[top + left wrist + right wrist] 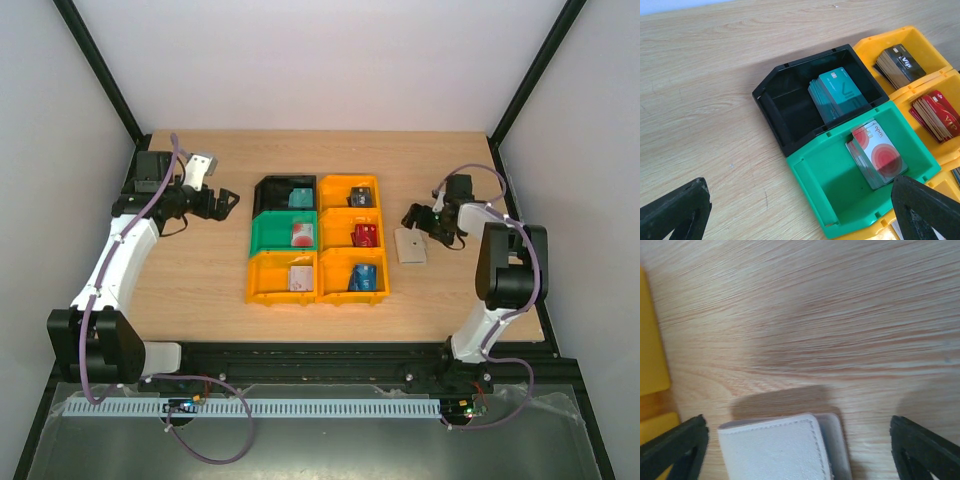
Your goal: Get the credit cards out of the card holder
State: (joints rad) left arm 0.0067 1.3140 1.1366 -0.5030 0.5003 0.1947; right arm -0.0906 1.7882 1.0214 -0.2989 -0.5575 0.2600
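On my screens the desk [200,290] reads as light wood grain, smooth, matt with a faint sheen. The card holder [775,450] has a pale, finely textured matt skin, either leather or a leather-like cloth, I cannot tell which, with a stitched seam along its edge. The black bin [777,107], green bin [825,175] and orange bins [932,50] are moulded plastic, smooth and semi-gloss. The credit cards [842,92] are thin plastic with glossy printed faces. The jaws I see in both wrist views are black, matt and slightly grainy, plastic by the look. The walls [320,60] are plain white and matt.
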